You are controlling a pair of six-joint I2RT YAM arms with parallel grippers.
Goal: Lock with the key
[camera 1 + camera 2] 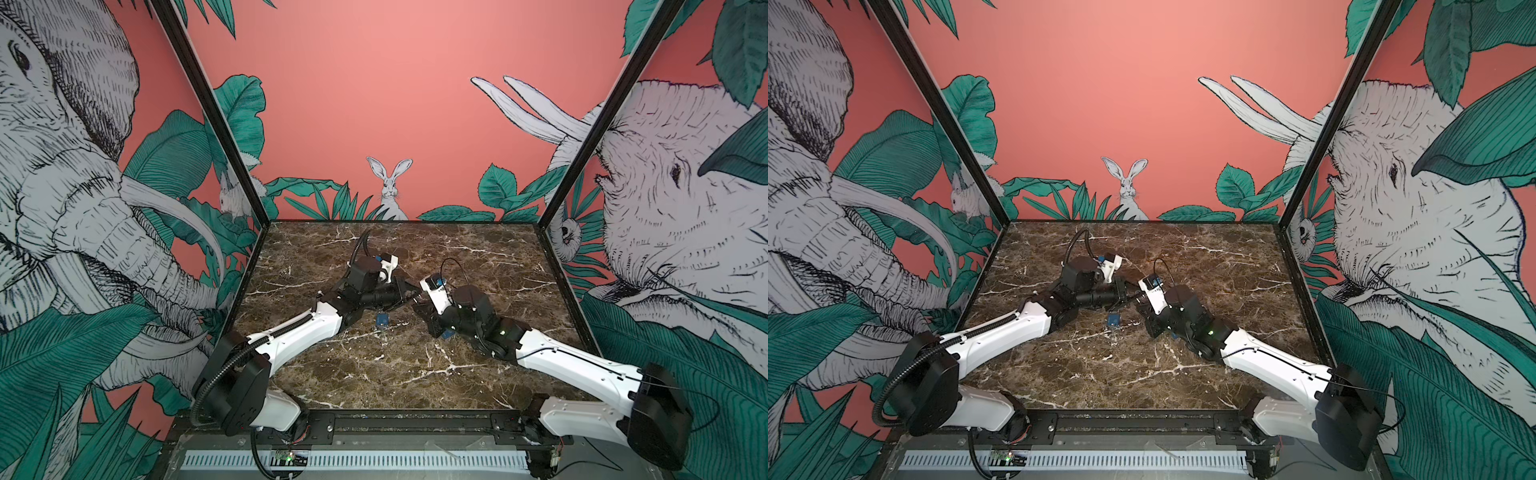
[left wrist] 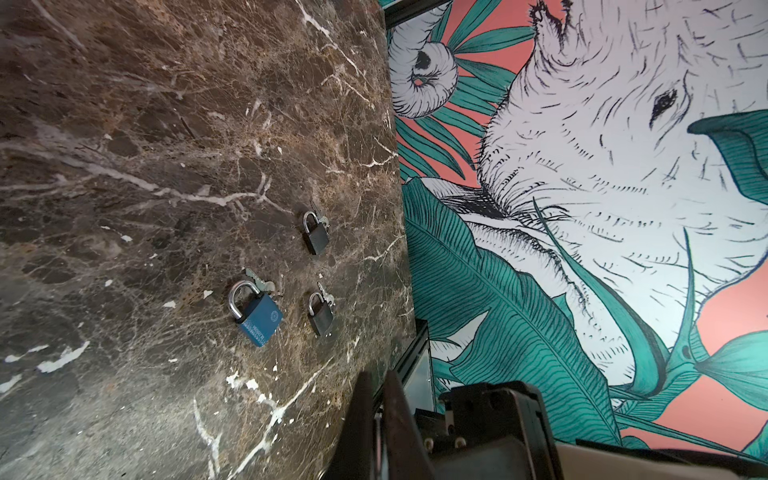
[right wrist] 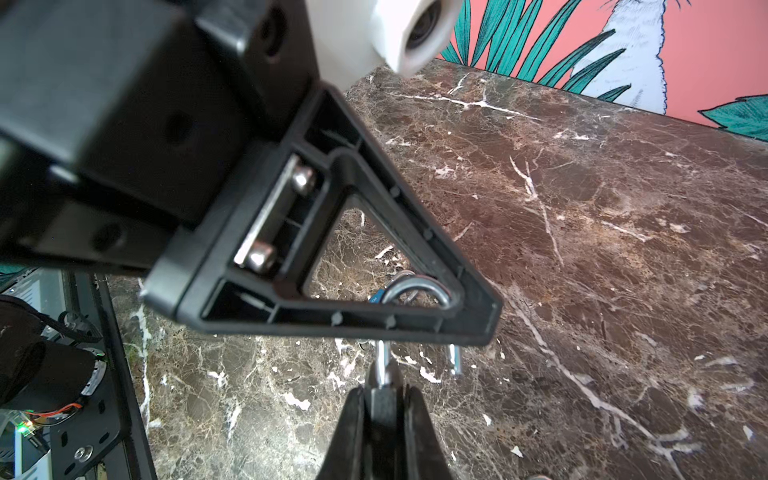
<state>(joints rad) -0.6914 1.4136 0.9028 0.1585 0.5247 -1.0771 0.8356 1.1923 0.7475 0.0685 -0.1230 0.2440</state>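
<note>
The left pincer (image 2: 376,384) shows at the lower centre of its wrist view, fingers pressed together. Whether they pinch anything cannot be told. In both top views its arm meets the other arm over the middle of the worktop (image 1: 374,374). Just below that point lies a blue padlock (image 1: 382,320), held by neither. The right pincer (image 3: 382,395) is clamped on the body of a small dark padlock (image 3: 381,409). Its shackle (image 3: 422,286) stands open, one leg free. The key cannot be made out at either pincer.

Risks, as judged: the grip is on a small body, so the padlock may twist or slip when the shackle is pressed or a key turned. The free leg may miss its hole if pushed off-line. The pincers sit very close, so a small error could knock them together.

Only the right wrist view shows the grip and the open shackle. There a finger of the left pincer crosses the shackle, contact unclear. Only the left wrist view shows three more locks mid-frame near the wall edge: a lettered blue lock (image 2: 259,316), an upper dark lock (image 2: 316,237) and a lower dark lock (image 2: 322,318), with keys (image 2: 261,285) beside them. I cannot place these in the top views.
</note>
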